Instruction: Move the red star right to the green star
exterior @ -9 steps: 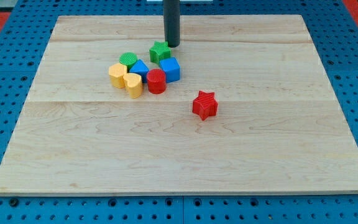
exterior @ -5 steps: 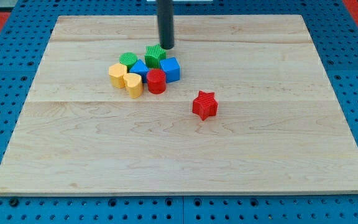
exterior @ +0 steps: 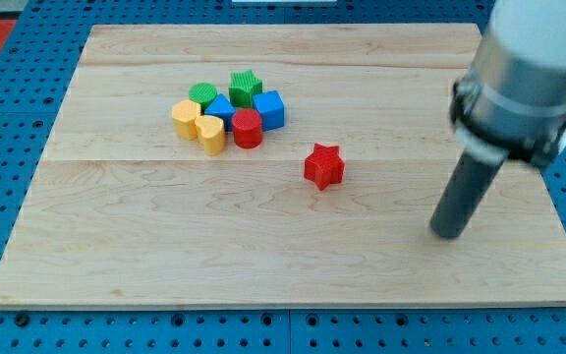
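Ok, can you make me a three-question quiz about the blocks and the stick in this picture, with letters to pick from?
1. Where is my tip relative to the red star?
A. the view's left
B. the view's lower right
C. on top of it

2. How many blocks are on the board?
A. eight
B. five
C. ten

3. Is the red star touching the green star?
A. yes
B. no, apart

Answers: 1 B, the rod ends right of and below the star. 2 A, seven clustered plus one alone. 3 B, bare wood lies between them.

A pale wooden board [exterior: 263,256] made of joined planks lies on a blue pegboard table [exterior: 8,79] dotted with holes. Red surface shows at the top corners. Even lighting.
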You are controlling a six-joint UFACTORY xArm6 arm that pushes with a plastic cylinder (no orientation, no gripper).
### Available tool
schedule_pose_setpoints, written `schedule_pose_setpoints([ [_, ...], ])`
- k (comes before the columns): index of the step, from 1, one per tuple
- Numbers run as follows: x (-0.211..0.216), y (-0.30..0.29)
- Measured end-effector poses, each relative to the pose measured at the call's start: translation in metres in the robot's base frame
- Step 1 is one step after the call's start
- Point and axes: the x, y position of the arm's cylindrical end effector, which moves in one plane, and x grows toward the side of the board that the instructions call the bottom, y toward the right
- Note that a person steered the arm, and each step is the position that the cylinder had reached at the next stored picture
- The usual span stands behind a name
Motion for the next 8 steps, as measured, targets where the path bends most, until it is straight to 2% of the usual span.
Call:
schedule_pose_setpoints([
  [2, -0.015, -0.114],
  [3, -0.069, -0.118],
  [6, -0.164, -0.038],
  [8, -0.199, 0.018],
])
